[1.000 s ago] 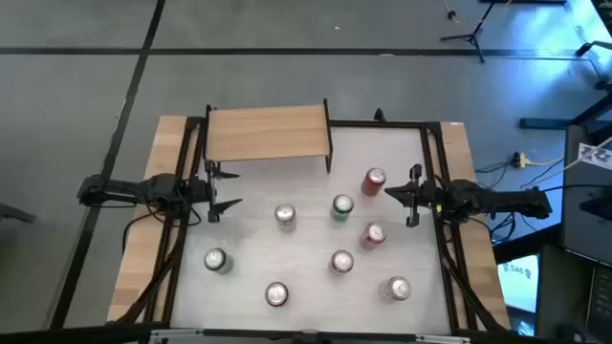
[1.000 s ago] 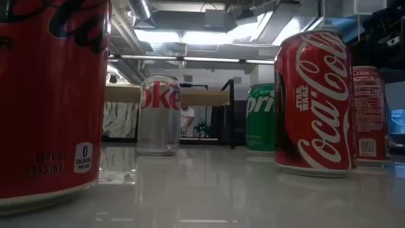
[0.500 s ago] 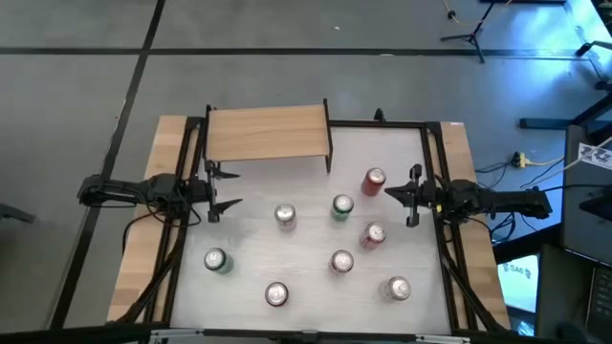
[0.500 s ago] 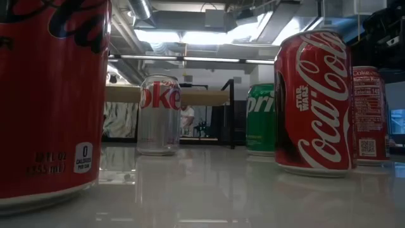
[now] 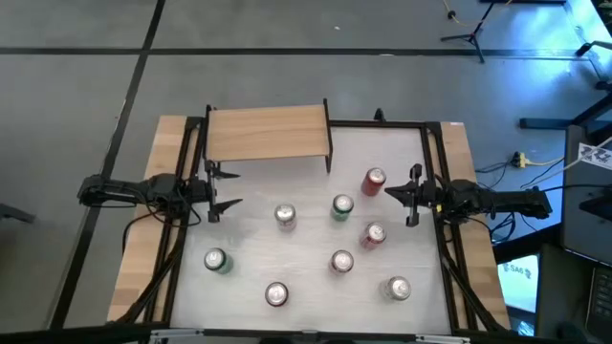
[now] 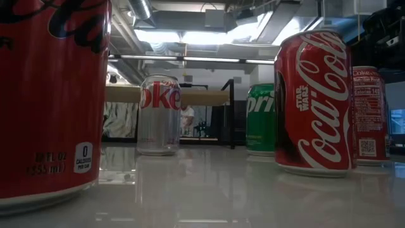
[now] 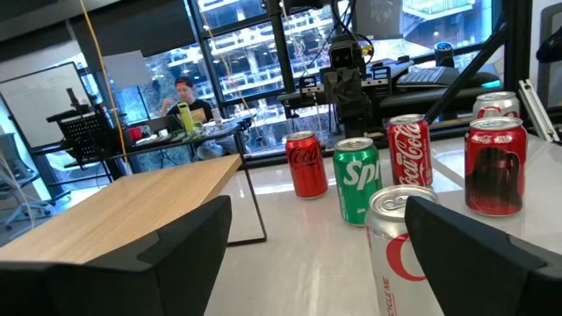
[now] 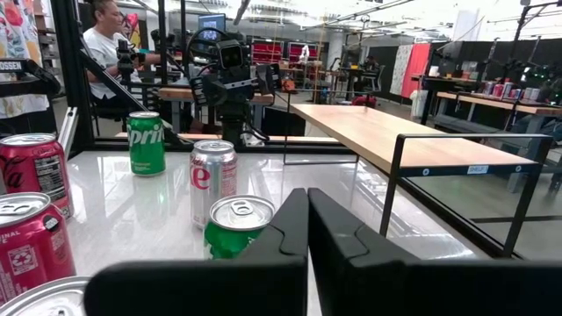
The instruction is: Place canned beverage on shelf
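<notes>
The shelf (image 5: 268,132), a light-wood board on thin black legs, stands at the table's far left; it also shows in the left wrist view (image 7: 114,202) and the right wrist view (image 8: 395,132). Several cans stand upright on the white table: a red one (image 5: 373,182), a green Sprite (image 5: 342,206), a silver Diet Coke (image 5: 285,216) and others nearer. My left gripper (image 5: 229,189) is open and empty at the left edge, just near of the shelf (image 7: 318,211). My right gripper (image 5: 390,192) is shut and empty beside the far red can (image 8: 307,197).
More cans stand toward the near edge: red (image 5: 373,235), red (image 5: 341,262), green (image 5: 216,260), and two silver-topped (image 5: 276,294) (image 5: 397,288). Wooden strips and black frame rails (image 5: 435,162) run along both sides. People sit in the room beyond (image 8: 101,35).
</notes>
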### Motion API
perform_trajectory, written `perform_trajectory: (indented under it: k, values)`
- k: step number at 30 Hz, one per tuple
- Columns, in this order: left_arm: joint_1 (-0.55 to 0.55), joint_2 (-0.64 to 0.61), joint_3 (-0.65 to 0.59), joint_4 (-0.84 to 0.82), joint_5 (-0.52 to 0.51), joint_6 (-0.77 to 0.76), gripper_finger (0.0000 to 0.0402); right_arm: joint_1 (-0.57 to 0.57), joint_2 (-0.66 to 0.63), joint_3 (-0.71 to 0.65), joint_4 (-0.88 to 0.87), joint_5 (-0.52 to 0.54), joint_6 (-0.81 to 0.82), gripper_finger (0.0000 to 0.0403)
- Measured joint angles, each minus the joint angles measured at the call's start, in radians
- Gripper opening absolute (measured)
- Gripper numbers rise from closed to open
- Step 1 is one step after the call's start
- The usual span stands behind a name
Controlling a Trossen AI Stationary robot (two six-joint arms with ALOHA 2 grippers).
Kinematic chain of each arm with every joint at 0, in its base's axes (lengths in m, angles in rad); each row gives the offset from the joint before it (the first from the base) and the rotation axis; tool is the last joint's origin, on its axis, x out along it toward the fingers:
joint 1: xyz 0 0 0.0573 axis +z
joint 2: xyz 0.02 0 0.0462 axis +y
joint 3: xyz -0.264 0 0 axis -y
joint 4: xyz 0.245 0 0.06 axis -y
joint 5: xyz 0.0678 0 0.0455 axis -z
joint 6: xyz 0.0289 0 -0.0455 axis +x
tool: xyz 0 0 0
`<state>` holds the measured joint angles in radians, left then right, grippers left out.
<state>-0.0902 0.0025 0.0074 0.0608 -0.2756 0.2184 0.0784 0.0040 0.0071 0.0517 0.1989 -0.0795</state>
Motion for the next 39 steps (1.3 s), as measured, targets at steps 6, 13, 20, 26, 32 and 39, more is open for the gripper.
perform_trajectory:
  k: [6, 13, 20, 26, 32, 39]
  values:
    - [0.0, 0.0, 0.0, 0.0, -0.002, 0.062, 0.033, 0.0, 0.0, 0.0, 0.0, 0.0, 0.0, 0.0001]
    - [0.0, 0.0, 0.0, 0.0, -0.002, 0.062, 0.033, -0.001, 0.0, 0.0, 0.008, 0.024, -0.005, 0.0001]
    - [0.0, 0.0, 0.0, 0.0, 0.006, -0.033, 0.033, 0.0, 0.0, 0.0, 0.003, -0.051, 0.016, 0.0001]
    - [0.0, 0.0, 0.0, 0.004, 0.01, -0.057, 0.033, 0.0, 0.0, 0.0, 0.0, -0.17, 0.1, 0.0001]
    - [0.0, 0.0, 0.0, 0.004, 0.01, -0.054, 0.033, 0.0, 0.0, 0.0, 0.004, -0.218, 0.102, 0.0001]
    - [0.0, 0.0, 0.0, 0.004, 0.005, -0.054, 0.033, 0.0, 0.0, 0.0, 0.029, -0.229, 0.166, 0.0001]
